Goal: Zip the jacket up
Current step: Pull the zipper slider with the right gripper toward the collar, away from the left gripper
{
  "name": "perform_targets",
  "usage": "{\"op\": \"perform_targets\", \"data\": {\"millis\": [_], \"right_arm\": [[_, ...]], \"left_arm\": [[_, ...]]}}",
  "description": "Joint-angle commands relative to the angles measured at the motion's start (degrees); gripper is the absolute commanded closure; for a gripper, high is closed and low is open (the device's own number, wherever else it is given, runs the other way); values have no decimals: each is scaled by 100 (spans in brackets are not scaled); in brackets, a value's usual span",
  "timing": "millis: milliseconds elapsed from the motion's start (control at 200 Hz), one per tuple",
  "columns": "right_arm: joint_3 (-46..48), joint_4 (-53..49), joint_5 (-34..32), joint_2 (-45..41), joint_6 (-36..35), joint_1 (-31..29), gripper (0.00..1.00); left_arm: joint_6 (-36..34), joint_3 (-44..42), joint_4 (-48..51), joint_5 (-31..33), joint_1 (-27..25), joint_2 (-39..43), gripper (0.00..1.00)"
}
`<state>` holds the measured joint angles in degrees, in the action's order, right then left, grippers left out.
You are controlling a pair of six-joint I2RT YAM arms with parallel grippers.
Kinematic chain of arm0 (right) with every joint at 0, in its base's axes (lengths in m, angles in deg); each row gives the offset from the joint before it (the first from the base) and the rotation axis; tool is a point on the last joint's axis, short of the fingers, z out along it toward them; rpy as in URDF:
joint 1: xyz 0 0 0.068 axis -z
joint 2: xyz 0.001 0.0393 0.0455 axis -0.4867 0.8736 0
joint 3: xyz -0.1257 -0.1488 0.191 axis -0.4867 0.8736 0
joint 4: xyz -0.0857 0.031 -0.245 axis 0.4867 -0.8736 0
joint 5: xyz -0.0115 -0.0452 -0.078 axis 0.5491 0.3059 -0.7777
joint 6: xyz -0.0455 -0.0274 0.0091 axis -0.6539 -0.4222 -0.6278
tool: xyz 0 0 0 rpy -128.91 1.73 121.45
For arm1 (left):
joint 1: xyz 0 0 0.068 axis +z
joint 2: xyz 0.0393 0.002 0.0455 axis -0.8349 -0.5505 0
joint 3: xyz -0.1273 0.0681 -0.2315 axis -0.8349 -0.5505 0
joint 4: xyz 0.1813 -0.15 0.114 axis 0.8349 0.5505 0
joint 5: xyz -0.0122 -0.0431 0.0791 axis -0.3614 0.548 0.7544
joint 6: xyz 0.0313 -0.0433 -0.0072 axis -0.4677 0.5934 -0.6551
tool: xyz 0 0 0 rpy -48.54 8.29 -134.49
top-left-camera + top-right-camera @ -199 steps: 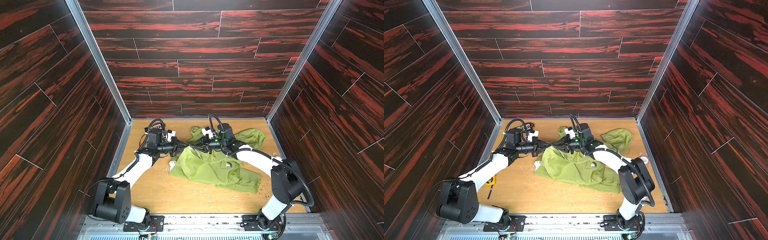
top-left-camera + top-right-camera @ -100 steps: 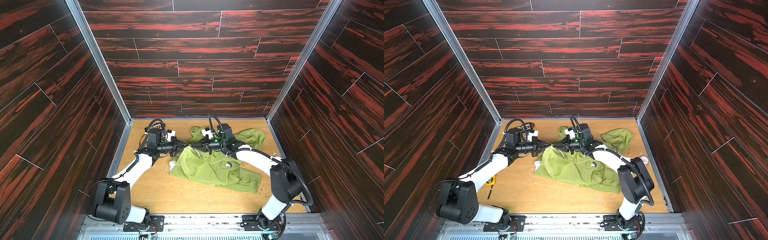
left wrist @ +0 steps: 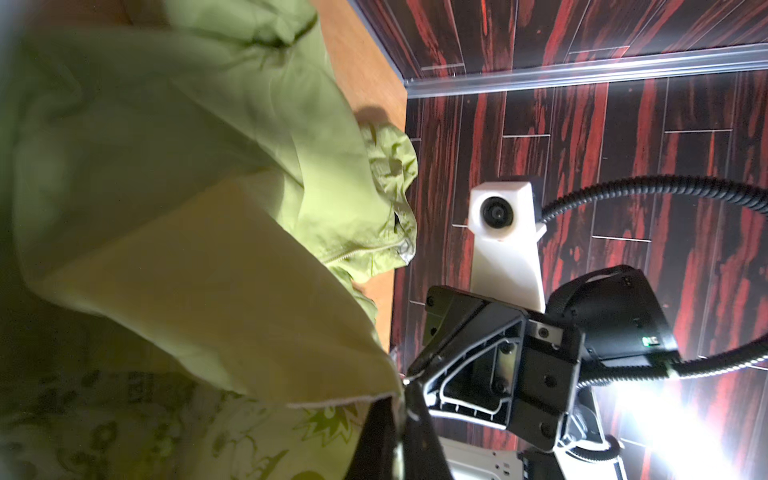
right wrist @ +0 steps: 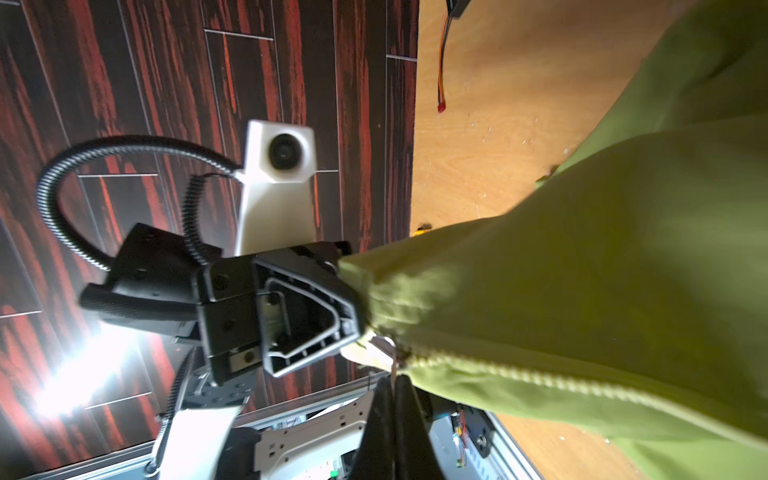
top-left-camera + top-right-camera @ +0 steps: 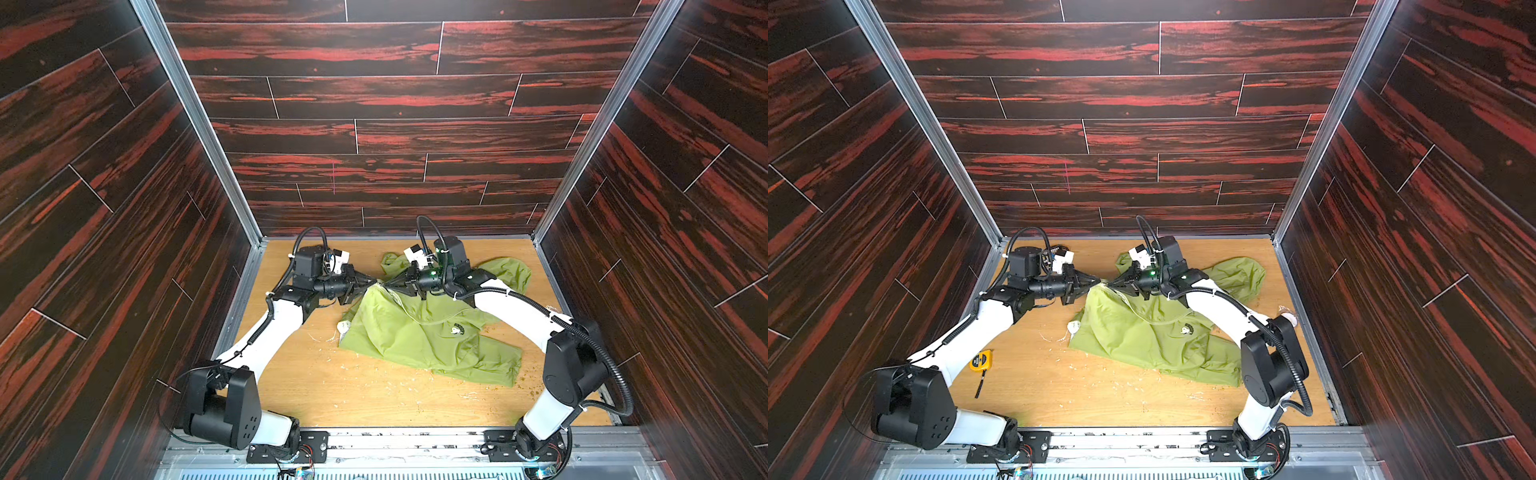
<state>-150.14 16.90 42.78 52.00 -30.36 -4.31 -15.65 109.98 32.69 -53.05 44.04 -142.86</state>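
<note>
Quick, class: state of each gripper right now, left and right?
Left gripper: closed, holding the jacket at its edge.
Right gripper: closed on the jacket by its zipper.

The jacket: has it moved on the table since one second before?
No. In a top view the jacket lies where it did: its chest logo and its near corner keep the same places against the front rail.
</note>
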Motion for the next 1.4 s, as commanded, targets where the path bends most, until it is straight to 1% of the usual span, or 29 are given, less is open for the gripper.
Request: {"op": "perform_targets", "data": {"millis": [0, 210, 376, 721, 1067, 1232, 1398], "right_arm": [[-362, -897, -274, 153, -619, 37, 100], [-744, -1564, -529, 216, -1085, 134, 100], [-841, -1840, -704, 203, -1272, 196, 100], [-836, -1944, -790, 182, -1391, 353, 100], [-896, -2107, -824, 161, -1542, 513, 100], [-950, -2203, -857, 172, -1612, 557, 100], [-950, -2241, -850, 167, -1654, 609, 100]], "left_arm": [[-417, 360, 631, 365, -10, 315, 100], [-817, 568, 1263, 780, -10, 480, 100], [-935, 514, 1438, 1122, -10, 633, 100], [-1216, 513, 1897, 1730, -9, 722, 100], [-1382, 530, 2109, 2262, -2, 798, 100], [-1479, 507, 2261, 2655, 8, 862, 100], [-1531, 441, 2300, 2921, 33, 942, 100]]}}
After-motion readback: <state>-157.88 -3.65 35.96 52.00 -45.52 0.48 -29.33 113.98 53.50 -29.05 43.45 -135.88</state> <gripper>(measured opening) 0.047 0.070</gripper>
